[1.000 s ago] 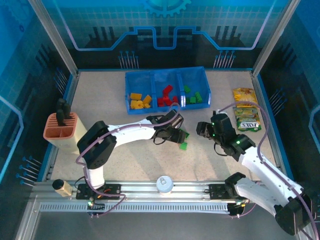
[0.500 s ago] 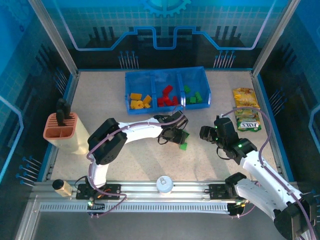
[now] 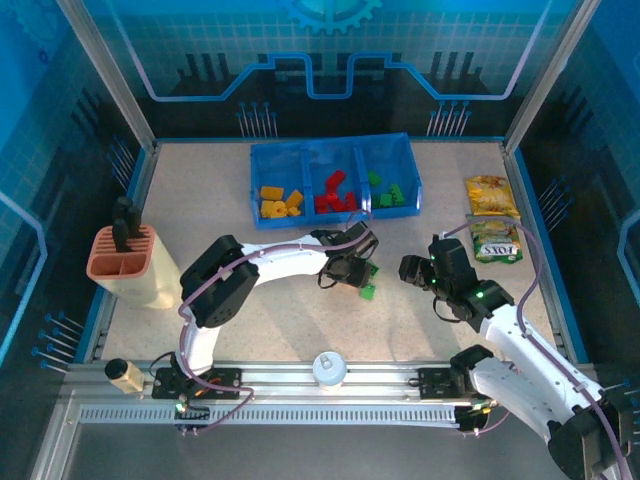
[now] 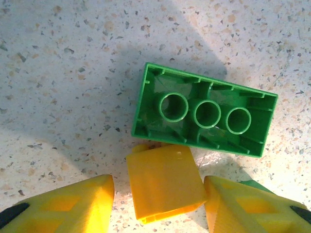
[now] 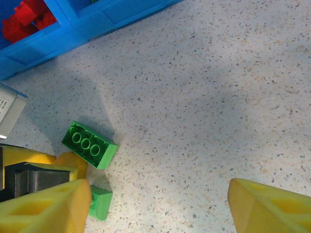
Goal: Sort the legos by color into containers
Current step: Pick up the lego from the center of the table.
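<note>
A yellow-orange lego lies on the table between the fingers of my left gripper. The right finger is close against it and a gap shows on the left, so the jaws are open around it. An upturned green lego touches its far side. A smaller green lego lies beside them. My right gripper hangs wide open over bare table to their right. The blue tray at the back holds yellow legos, red legos and green legos in separate compartments.
A terracotta slotted holder stands at the left edge. Two snack packets lie at the right. A white round knob and a small cylinder sit on the front rail.
My left gripper has come down over the loose legos, its elbow swinging right. My right gripper has drawn back a little toward me.
</note>
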Tool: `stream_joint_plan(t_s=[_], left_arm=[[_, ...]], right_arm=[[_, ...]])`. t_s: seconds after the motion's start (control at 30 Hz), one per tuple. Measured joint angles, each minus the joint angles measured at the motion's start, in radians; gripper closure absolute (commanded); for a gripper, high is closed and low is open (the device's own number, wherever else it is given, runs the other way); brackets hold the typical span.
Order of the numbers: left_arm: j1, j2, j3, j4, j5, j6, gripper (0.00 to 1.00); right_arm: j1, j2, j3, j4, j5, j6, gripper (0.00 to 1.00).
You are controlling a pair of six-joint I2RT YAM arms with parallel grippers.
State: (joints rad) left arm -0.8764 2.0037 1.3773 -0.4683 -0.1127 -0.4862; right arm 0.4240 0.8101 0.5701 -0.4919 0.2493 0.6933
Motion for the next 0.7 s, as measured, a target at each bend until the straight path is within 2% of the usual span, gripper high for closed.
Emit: stream_joint_plan(t_s=[0.2, 0.47, 0.7], left_arm=[[0.0, 0.022, 0.029, -0.002, -0.01, 0.01, 0.5], [0.0, 0.024, 0.034, 0.002, -0.03, 0.015, 0.68], [0.016, -0.005, 0.001, -0.004, -0.04, 0.014, 0.69]], right_arm=[[0.0, -0.004, -0.005, 0.001, 0.0, 0.007, 0.25], [0.0, -0.012, -0.023, 0.006, 0.0, 0.014, 0.25], [0.0, -0.014, -0.028, 0.007, 0.0, 0.014, 0.25]])
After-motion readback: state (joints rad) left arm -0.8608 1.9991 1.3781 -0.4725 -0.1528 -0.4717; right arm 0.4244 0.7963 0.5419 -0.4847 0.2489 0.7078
